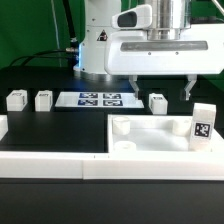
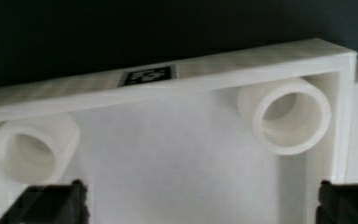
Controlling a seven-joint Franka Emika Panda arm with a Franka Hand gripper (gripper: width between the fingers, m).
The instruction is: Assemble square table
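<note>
The white square tabletop (image 1: 150, 136) lies rim up at the exterior view's right front, with two round sockets (image 1: 121, 125) showing at its left corners. One tagged white leg (image 1: 203, 125) stands upright at its right side. Three more legs lie on the black table: two (image 1: 16, 99) (image 1: 43, 99) at the left and one (image 1: 158, 102) just behind the tabletop. My gripper (image 1: 161, 90) hangs wide open and empty above the tabletop's far edge. In the wrist view the gripper (image 2: 204, 205) is over the tabletop's floor (image 2: 158, 150), with a tagged rim (image 2: 149, 73) and two sockets (image 2: 291, 115) (image 2: 30, 150).
The marker board (image 1: 97, 99) lies flat behind the tabletop, between the left legs and the third leg. A long low white border wall (image 1: 50, 163) runs along the front of the black table. The robot base (image 1: 100, 50) stands at the back.
</note>
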